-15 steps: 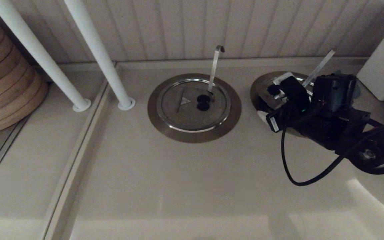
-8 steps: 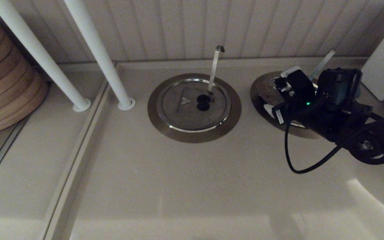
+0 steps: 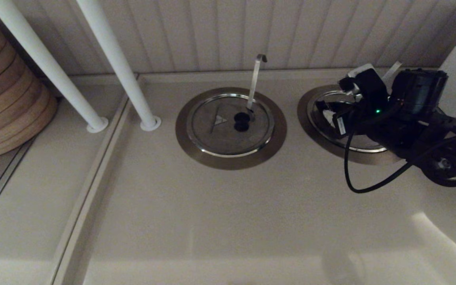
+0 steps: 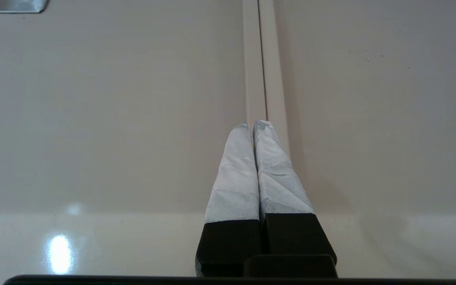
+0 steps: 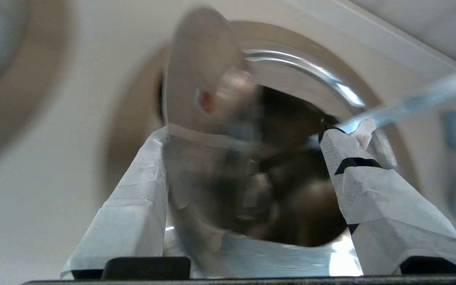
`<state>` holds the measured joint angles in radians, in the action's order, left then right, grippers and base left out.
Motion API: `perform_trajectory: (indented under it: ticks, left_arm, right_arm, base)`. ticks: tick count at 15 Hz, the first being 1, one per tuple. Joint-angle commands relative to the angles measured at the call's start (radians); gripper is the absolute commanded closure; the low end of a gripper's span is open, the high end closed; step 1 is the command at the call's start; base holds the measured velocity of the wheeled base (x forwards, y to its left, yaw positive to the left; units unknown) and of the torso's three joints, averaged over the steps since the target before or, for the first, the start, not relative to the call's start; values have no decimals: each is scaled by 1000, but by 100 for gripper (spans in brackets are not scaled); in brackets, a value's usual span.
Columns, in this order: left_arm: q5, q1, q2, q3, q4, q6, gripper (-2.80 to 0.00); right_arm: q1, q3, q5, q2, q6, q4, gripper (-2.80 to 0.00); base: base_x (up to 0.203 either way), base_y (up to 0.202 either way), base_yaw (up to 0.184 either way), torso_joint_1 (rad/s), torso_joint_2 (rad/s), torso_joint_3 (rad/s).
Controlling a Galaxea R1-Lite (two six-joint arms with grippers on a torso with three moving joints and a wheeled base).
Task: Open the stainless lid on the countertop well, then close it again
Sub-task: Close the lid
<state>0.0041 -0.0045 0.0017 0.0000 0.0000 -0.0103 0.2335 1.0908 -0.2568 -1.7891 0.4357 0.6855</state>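
Observation:
The countertop well [image 3: 310, 128] sits at the right, its straight ladle handle [image 3: 393, 67] leaning towards the wall. My right gripper [image 3: 344, 95] hovers over the stainless lid [image 3: 333, 136] and covers most of it. In the right wrist view the right gripper [image 5: 247, 132] is open, one finger on each side of the blurred lid [image 5: 204, 75]. The part of the lid beyond its fold line looks tilted up, with a dark gap beside it. The ladle handle [image 5: 418, 99] passes next to one fingertip. My left gripper [image 4: 253, 124] is shut over a counter seam, outside the head view.
A second well with a closed lid [image 3: 230, 124] and a hook-tipped ladle handle [image 3: 256, 79] lies mid-counter. Two white poles [image 3: 113, 63] stand to its left, and bamboo steamers [image 3: 2, 91] stand further left. A white container [image 3: 455, 83] stands close to the right arm.
My right gripper has moved back towards the wall and to the right over the well. More of the lid's front rim now shows. The left arm has not moved.

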Motion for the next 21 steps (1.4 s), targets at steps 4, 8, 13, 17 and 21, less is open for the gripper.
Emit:
perform_trajectory:
  ticks: [4, 8, 13, 17, 21]
  left_arm:
    - [0, 0, 0, 0, -2, 0, 0]
    - [0, 0, 0, 0, -1, 0, 0]
    - [0, 0, 0, 0, 0, 0, 0]
    - [0, 0, 0, 0, 0, 0, 0]
    - [0, 0, 0, 0, -2, 0, 0]
  right_arm:
    - [-66, 30, 2, 28, 4, 2, -280]
    - [-104, 52, 4, 33, 3, 2, -280]
    - [-218, 106, 18, 28, 5, -2, -280]
    - [-264, 118, 31, 33, 5, -8, -280]
    - [-282, 126, 33, 47, 5, -8, -280]
  base:
    - [0, 0, 0, 0, 0, 0]
    - [0, 0, 0, 0, 0, 0]
    - [0, 0, 0, 0, 0, 0]
    - [0, 0, 0, 0, 0, 0]
    - [0, 0, 0, 0, 0, 0]
